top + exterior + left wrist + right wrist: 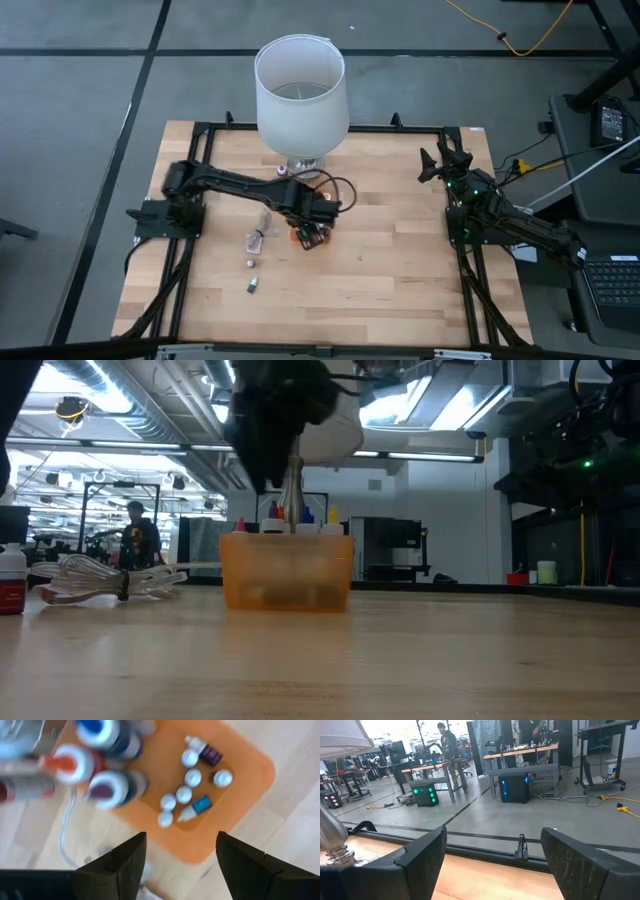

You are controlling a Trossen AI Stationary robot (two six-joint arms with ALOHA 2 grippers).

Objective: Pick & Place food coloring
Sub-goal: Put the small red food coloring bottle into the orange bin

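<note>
On the table's left lies a coiled clear cable [262, 236], with two stray little bottles [252, 284] nearby. The left gripper [312, 237] hangs over the orange tray [240, 775], fingers parted and empty. Most food coloring bottles [184, 795] stand or lie inside that tray. They look light, hard and slick, prone to tipping; I'd pinch one across its body. No label is readable. At the right edge, the right gripper [445, 160] waits wide open, empty.

Grey concrete floor [530, 822] with black tape lines, wooden workbenches [520, 755], and bright ceiling striplights [110, 415] overhead.
</note>
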